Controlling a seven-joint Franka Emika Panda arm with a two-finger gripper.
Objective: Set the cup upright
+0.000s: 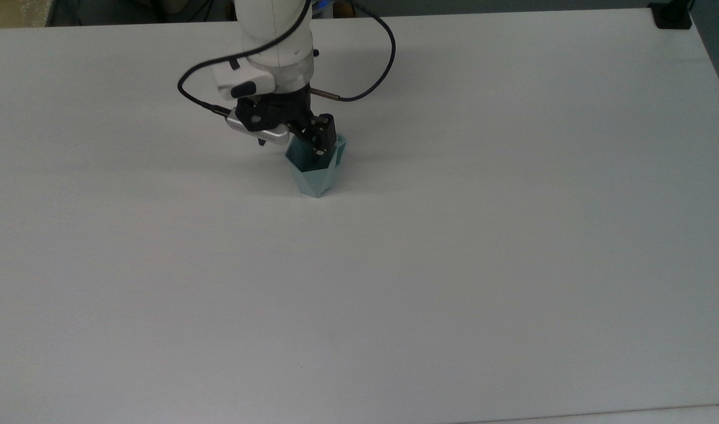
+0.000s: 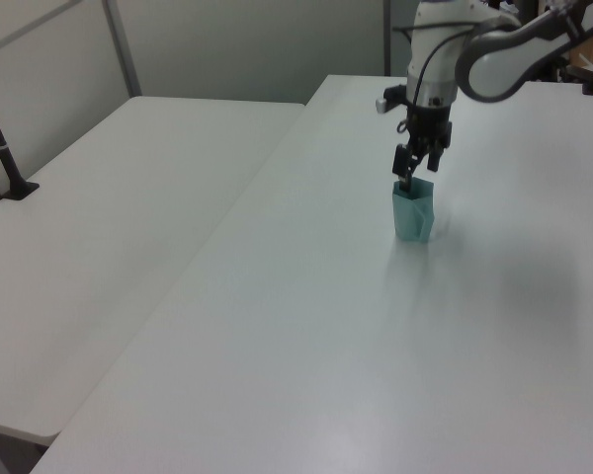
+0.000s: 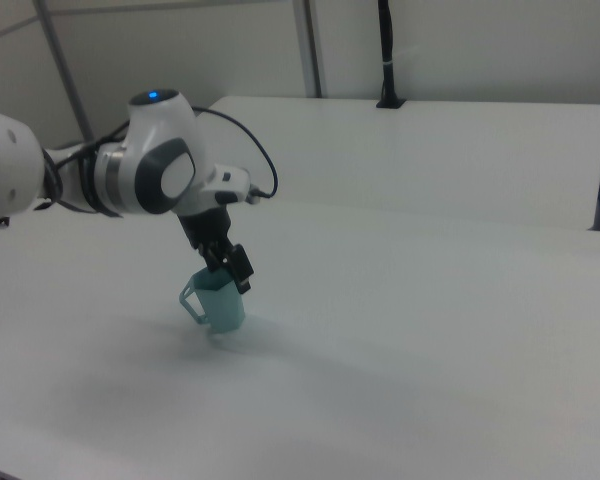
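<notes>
Top view first: your cup stands upright on its narrow base, at about 11 o'clock from the middle of the white table, well inside the far half. It is pale teal-blue plastic, smooth and matte, cut in flat facets with a polygonal rim that tapers downward. You can see into the open mouth in the top view; the inside looks dark and I cannot tell whether anything lies in it. In the right view the small loop handle sits near the rim at 9 o'clock on the cup.

Your gripper hangs just above the rim, at 12 o'clock from the cup; its black fingers stand apart, clamping nothing. In the left view the gripper is just over the cup, with the white arm reaching in from 1 o'clock.
</notes>
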